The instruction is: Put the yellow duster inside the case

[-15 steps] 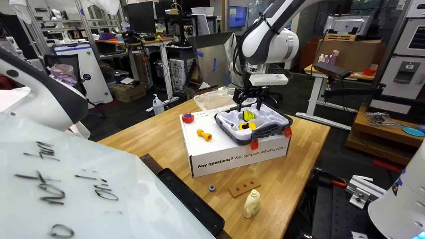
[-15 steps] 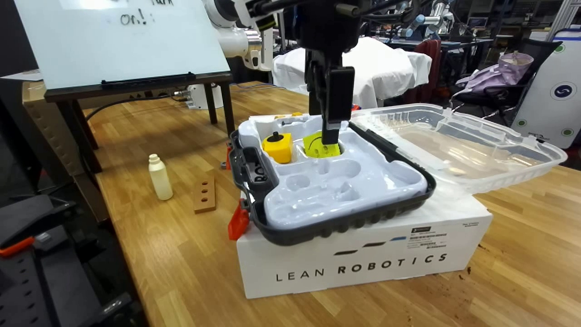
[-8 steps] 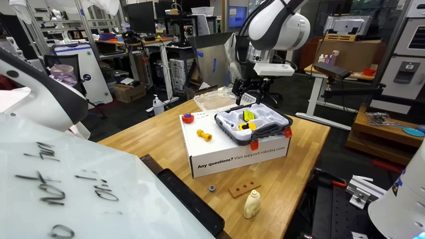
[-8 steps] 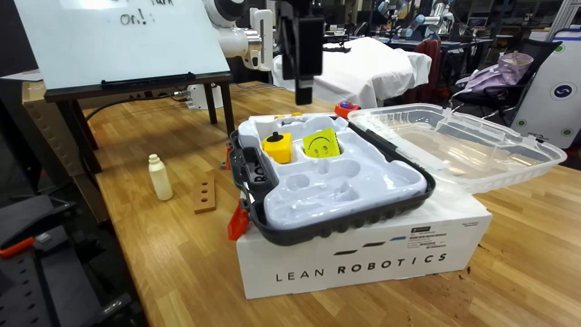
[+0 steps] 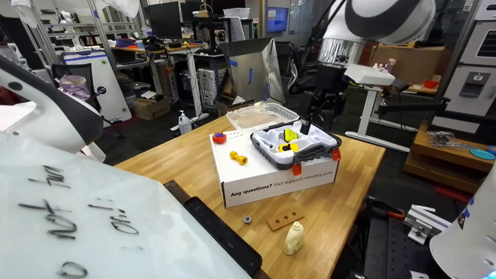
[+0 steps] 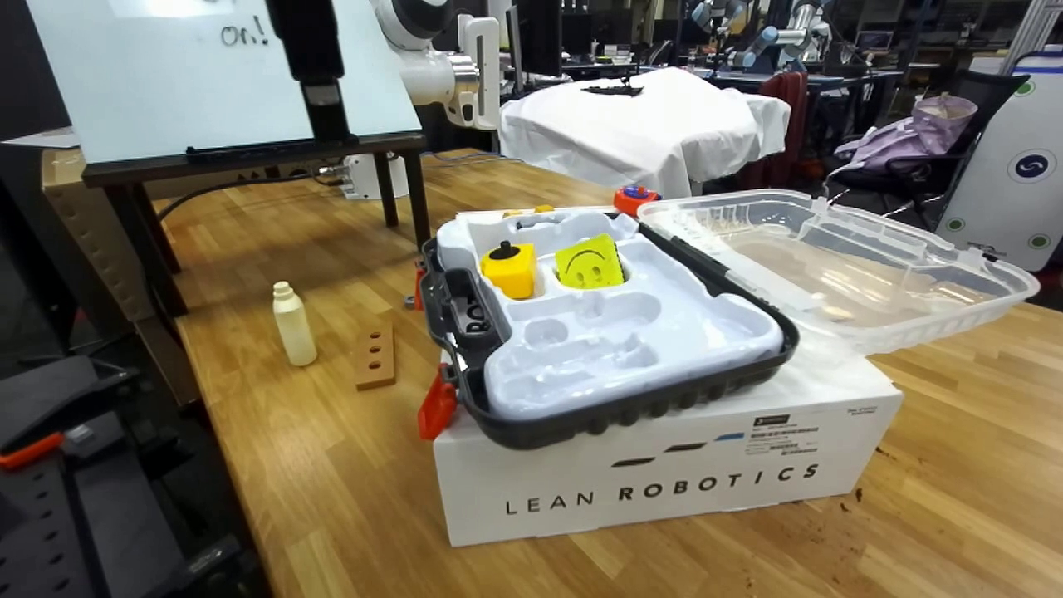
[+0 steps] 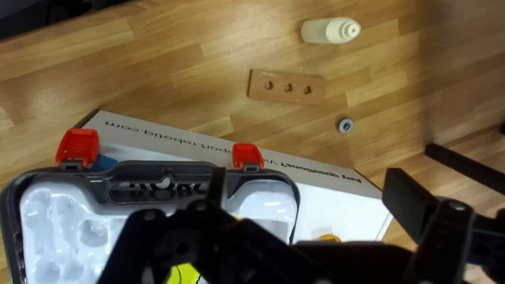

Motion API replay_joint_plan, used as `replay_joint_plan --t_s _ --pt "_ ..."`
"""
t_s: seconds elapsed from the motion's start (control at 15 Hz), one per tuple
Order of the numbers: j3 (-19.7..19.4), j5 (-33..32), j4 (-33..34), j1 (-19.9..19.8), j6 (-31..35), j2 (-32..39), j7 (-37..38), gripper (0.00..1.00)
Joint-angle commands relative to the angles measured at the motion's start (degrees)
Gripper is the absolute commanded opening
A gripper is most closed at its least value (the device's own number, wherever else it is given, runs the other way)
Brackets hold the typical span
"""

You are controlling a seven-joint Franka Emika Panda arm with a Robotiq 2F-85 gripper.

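Note:
The yellow duster, a lime-yellow block with a drawn face, sits tilted in a recess of the case in both exterior views (image 5: 290, 135) (image 6: 590, 262). In the wrist view only a corner of the duster (image 7: 183, 275) shows behind my gripper. The open case has a dark shell, white moulded insert and red latches in both exterior views (image 5: 314, 135) (image 6: 689, 328), and shows in the wrist view (image 7: 264, 197). My gripper is open and empty in the wrist view (image 7: 307, 185), raised apart from the duster. It shows in an exterior view (image 5: 317, 122); one finger shows in another (image 6: 329, 116).
A yellow block with a black knob (image 6: 509, 272) sits beside the duster. The case rests on a white cardboard box (image 5: 279, 186), its clear lid (image 6: 880, 266) open. A yellow bolt (image 5: 238, 157), brown bar (image 5: 285, 220), ring (image 5: 247, 219), bottle (image 5: 294, 238) and whiteboard (image 5: 97, 217) stand nearby.
My gripper has lifted from just over the duster and swung away, rightward in one exterior view and leftward and up in the other, also turning. The duster stays in the case.

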Motion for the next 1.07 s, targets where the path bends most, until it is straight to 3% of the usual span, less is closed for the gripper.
replay_joint_plan --t_s 0.0,0.27,0.33,0.47,1.0 --pt "-0.76 -1.71 -0.78 -0.68 -4.54 -7.01 -3.54 1.00" --pt "-5.54 -3.97 -0.05 -3.48 -14.43 -14.88 -8.65 1.00" --pt "-3.42 -2.94 0.03 -2.44 -9.88 -11.95 -6.05 1.00" --pt "-5.44 -3.45 -0.05 -3.72 -13.45 -14.90 -8.09 1.00" --pt "-5.43 -3.43 -0.23 -3.53 -13.86 -15.15 -8.22 1.00"
